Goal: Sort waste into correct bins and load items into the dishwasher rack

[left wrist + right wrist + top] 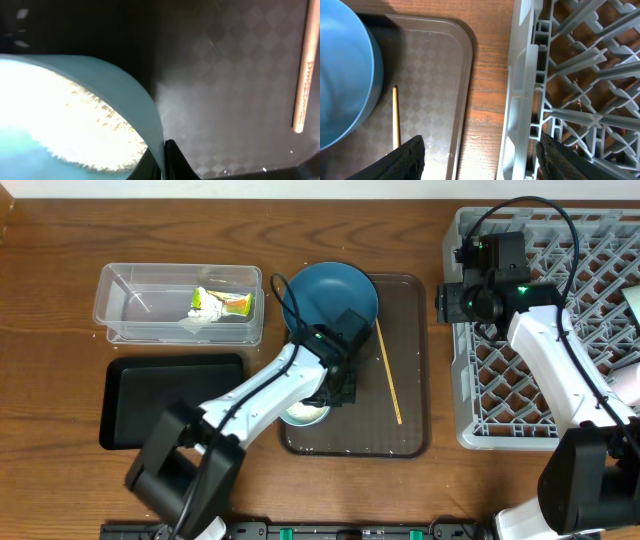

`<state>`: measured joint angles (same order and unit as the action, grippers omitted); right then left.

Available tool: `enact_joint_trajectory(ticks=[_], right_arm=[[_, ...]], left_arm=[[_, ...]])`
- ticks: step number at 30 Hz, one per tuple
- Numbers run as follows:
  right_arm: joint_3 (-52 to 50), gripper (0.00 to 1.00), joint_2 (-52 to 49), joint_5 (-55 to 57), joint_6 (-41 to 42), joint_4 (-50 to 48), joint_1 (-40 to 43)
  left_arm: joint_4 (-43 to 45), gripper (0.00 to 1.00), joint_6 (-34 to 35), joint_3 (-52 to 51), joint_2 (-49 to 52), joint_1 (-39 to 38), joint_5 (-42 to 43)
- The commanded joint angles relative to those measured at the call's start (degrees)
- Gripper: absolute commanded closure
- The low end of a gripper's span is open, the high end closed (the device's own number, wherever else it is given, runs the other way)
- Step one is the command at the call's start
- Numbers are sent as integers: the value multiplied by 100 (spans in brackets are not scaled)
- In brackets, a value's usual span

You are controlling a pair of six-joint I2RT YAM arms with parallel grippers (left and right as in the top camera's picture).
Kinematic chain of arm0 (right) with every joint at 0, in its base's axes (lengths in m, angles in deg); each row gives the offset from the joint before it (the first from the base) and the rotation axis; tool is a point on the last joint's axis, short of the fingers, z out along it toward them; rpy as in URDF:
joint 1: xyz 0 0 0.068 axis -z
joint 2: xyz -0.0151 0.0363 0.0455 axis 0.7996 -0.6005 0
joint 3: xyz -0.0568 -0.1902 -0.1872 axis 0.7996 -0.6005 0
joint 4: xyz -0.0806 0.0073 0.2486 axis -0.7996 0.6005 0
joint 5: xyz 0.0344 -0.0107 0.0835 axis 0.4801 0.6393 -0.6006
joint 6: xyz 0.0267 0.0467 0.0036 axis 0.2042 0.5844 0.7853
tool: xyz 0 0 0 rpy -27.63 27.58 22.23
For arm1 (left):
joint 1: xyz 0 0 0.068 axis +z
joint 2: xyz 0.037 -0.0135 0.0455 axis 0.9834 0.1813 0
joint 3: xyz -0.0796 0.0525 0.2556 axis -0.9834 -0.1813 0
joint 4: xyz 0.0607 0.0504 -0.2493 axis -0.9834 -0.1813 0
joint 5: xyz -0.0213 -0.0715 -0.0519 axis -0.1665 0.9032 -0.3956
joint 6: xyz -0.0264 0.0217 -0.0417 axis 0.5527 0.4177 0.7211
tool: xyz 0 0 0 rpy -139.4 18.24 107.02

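left gripper (325, 396) low over the mint bowl (125, 95), which sits at the front of the brown tray (410, 380). one dark finger (171, 159) shows just outside the bowl's rim. the pincer is clamped on the rim. rice (85, 125) lies heaped inside the bowl. judgement: the bowl is gripped at the rim so it can be lifted and tipped into a bin before racking.

right gripper (482, 162) hovers over the rack's (580, 75) near edge, fingers wide apart, holding nothing. probably waiting there to take dishes.

surroundings: wrapper (235, 303) and tissue (203, 308) are in the clear tub (120, 300). black tray (140, 395) is in front of it, left of the bowl. blue bowl (335, 290) is just behind the left wrist, stick (388, 372) beside it on the brown tray.

obstacles: blue bowl close behind. the left arm's own forearm lies over the black tray's corner, on the path to the bins. risk: grains spilling if tilted early.
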<state>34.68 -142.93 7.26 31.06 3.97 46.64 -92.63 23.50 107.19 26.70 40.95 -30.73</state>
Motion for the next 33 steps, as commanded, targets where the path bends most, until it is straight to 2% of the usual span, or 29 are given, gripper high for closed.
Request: enact_joint_trajectory(ticks=[1, 7, 14, 25, 33], right_arm=[[11, 29, -7, 59, 9, 9, 50], [11, 29, -4, 61, 9, 9, 50], [11, 29, -4, 79, 9, 9, 52], [11, 29, -4, 81, 7, 24, 57], [11, 29, -7, 81, 9, 20, 57]], left_arm=[[-153, 94, -101, 76, -367, 166, -286], [-413, 94, -501, 76, -1040, 680, -286], [-619, 94, -798, 74, -1740, 1722, -168], [-625, 94, -1827, -61, -1884, 3620, 1867], [-339, 94, -2739, -599, -1880, 4918, 3722]])
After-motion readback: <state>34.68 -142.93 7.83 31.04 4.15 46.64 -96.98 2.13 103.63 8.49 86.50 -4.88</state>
